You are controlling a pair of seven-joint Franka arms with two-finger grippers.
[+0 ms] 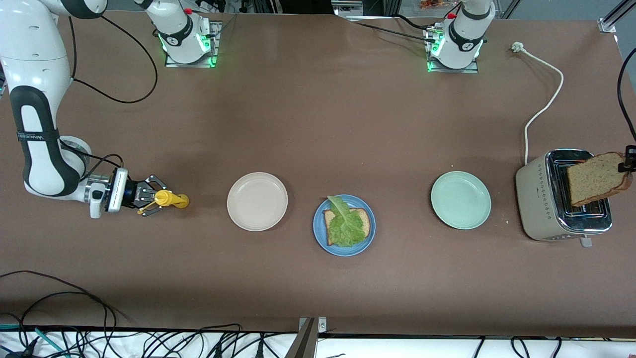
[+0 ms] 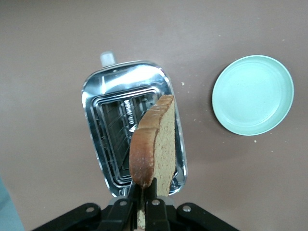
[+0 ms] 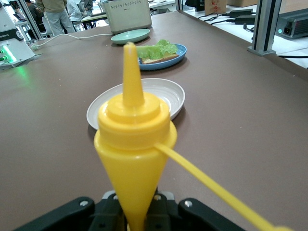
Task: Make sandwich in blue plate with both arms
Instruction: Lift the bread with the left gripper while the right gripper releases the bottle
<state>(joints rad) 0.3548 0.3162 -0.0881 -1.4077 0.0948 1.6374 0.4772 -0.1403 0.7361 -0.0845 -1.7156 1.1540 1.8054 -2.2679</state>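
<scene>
Brown bench (image 1: 318, 124) carries three plates in a row, with a toaster (image 1: 561, 199) at the left arm's end.

Left claw (image 2: 143, 204) is clenched on the edge of a bread slice (image 2: 156, 144), held upright over the toaster's slots (image 2: 125, 139). The slice is clear of the toaster.

Right claw (image 1: 149, 199) hangs low over the bench at the right arm's end, grasping a yellow sauce bottle (image 1: 171, 200) that is tilted but mostly upright, nozzle up and base toward the white plate (image 1: 257, 201). Its grip appears to be loosening; I cannot say how firm it is.

Containers:
- Blue plate (image 1: 320, 238), nearest the front camera: one bread slice (image 1: 365, 222) with a lettuce leaf (image 1: 344, 226) lying on it. No top slice yet.
- White plate: nothing in it.
- Mint plate (image 1: 460, 200), between blue plate and toaster: nothing in it.
- Toaster: no other slice visible in the slots.

Assessment: the step in hand is carrying the second slice to the mint plate. To do it well, the left arm should come over the mint plate, turn the slice flat, and lower it squarely onto the plate before letting go. A release from height risks the slice sliding onto the rim. The right arm should stay clear of the mint plate meanwhile.
</scene>
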